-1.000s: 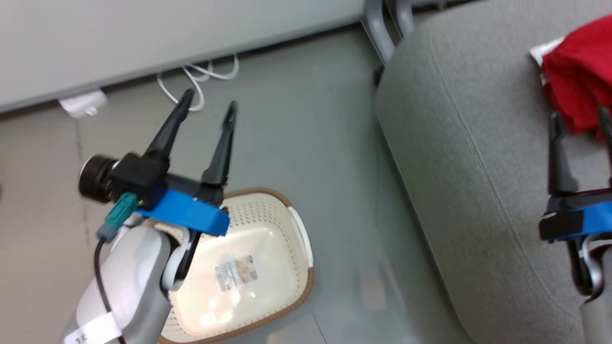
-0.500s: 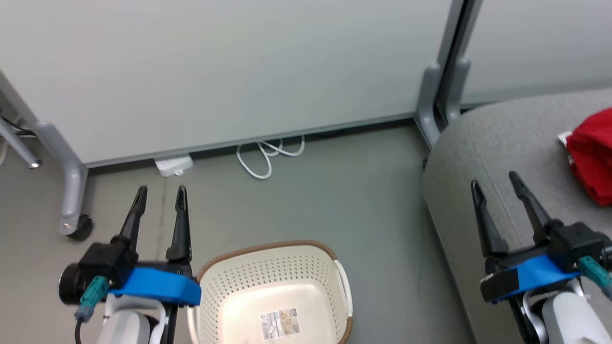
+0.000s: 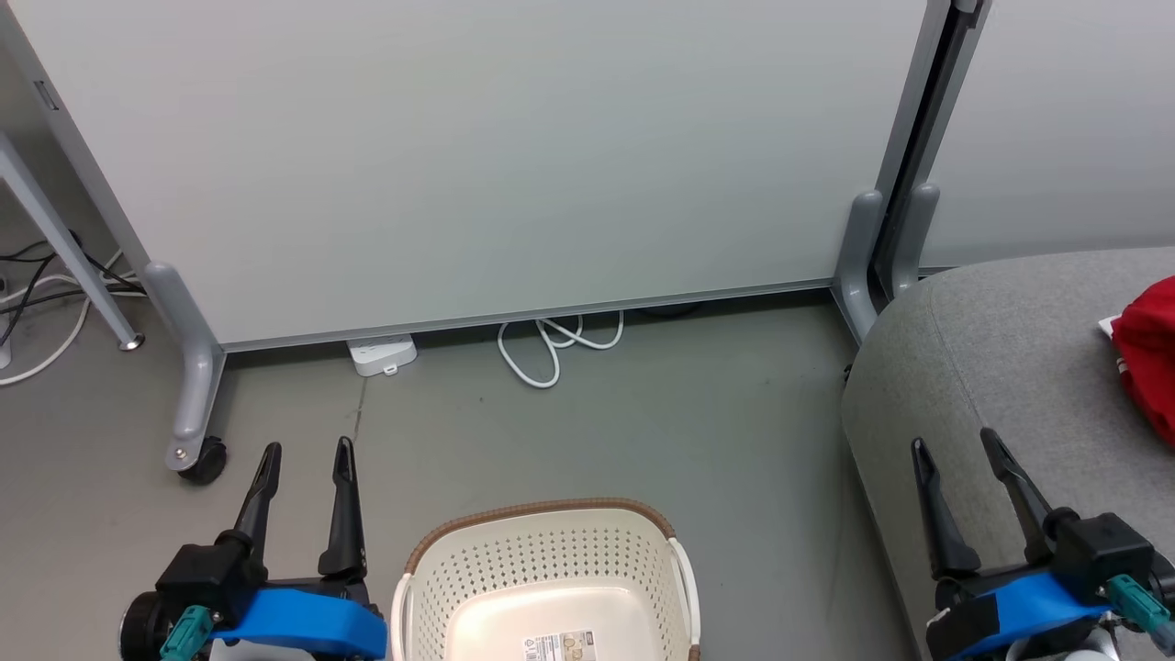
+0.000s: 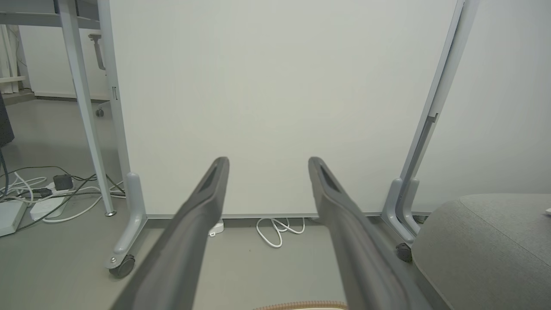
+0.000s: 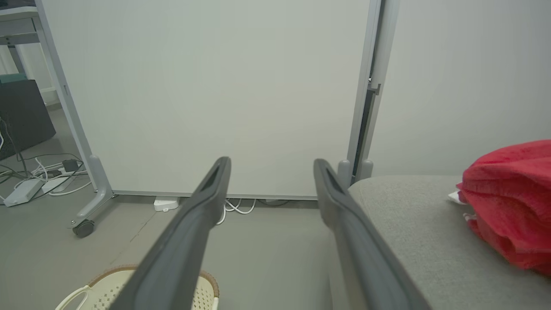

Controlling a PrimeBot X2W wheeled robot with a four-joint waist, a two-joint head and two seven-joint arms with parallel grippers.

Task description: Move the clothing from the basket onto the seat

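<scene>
The cream basket [image 3: 551, 569] with its brown rim sits on the floor at the bottom centre of the head view, holding just a paper label [image 3: 562, 645]; its rim also peeks in as the basket [image 5: 103, 288]. Red clothing [image 3: 1147, 353] lies piled on the grey seat [image 3: 991, 367] at the right; the right wrist view shows the clothing [image 5: 512, 202] on the seat [image 5: 409, 224]. My left gripper [image 3: 307, 450] hangs open left of the basket, holding nothing. My right gripper [image 3: 955, 442] is open over the seat's near corner, left of the clothing and apart from it.
A pale partition panel [image 3: 477, 156] on grey wheeled feet [image 3: 193, 404] stands behind. A white cable [image 3: 555, 344] and a white power block [image 3: 381, 353] lie at its base. More cables [image 4: 38, 193] and a table leg [image 3: 64, 248] are at the far left. Grey floor [image 3: 643, 422] separates basket and seat.
The head camera has tilted up and back, so the whole picture has shifted. Both grippers have drawn back low and level; the right one has left the red clothing on the seat.
</scene>
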